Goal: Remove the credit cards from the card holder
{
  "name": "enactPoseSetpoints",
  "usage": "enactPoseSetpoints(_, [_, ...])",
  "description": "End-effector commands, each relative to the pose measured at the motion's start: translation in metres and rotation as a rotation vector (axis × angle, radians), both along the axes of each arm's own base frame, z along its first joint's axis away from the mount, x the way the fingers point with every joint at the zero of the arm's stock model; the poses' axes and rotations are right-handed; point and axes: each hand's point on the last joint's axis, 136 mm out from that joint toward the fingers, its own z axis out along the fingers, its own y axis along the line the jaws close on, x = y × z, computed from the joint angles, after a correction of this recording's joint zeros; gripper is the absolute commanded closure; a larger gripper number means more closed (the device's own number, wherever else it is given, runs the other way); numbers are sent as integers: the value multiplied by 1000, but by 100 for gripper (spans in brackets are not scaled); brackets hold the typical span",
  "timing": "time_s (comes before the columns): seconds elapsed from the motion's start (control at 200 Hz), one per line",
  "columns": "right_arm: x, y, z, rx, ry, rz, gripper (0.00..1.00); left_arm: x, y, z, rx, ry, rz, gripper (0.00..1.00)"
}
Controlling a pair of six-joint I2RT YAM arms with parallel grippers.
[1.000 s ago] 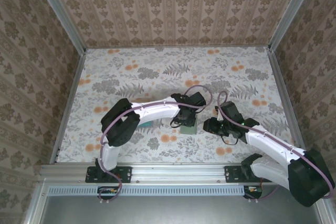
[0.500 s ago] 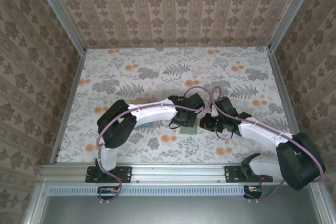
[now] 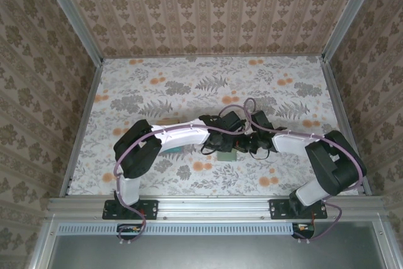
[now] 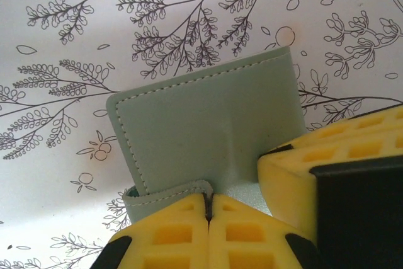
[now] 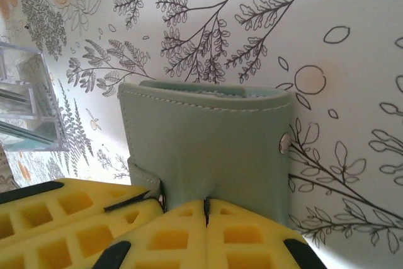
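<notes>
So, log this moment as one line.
left gripper: shut on flat grey-green stitched card holder | right gripper: shut on card holder | phase: two-handed grip

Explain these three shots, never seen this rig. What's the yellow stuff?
Two white robot arms are bolted at the near edge of a flower-patterned table. The wide picture comes from a fixed camera above and behind them. Each close-up comes from a camera on one wrist. The yellow foam blocks at the bottom are that arm's own fingers; two of them make a pincer. The left pincer and the right pincer are both shut on edges of the same holder, a small pale green stitched wallet at mid-table.
</notes>
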Motion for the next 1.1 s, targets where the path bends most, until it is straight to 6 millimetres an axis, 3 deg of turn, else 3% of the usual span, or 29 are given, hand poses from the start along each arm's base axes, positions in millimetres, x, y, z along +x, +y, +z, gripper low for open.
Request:
enactPoseSetpoints(0.0, [3, -8, -15, -54, 41, -34, 100, -2, 5, 3, -15, 17, 4, 100])
enactPoseSetpoints(0.155, [-7, -32, -38, -208, 110, -61, 100, 5, 19, 11, 1, -1, 31, 100])
enactPoseSetpoints(0.34, [-16, -44, -53, -269, 156, -84, 100, 9, 40, 17, 18, -12, 64, 100])
enactPoseSetpoints(0.68, [-16, -46, -53, -283, 155, -86, 100, 9, 62, 25, 32, -28, 101, 100])
enactPoseSetpoints(0.87, [-12, -39, -46, -249, 133, -73, 100, 10, 44, 33, -47, -20, 50, 100])
enactPoseSetpoints(0.92, [-10, -38, -43, -238, 121, -72, 100, 8, 34, 34, -78, -12, 31, 83])
enactPoseSetpoints(1.035, [-6, -34, -35, -212, 93, -71, 100, 4, 14, 31, -103, -6, -8, 67])
enactPoseSetpoints(1.095, [-2, -30, -27, -185, 64, -70, 100, 3, 10, 25, -88, 5, -11, 64])
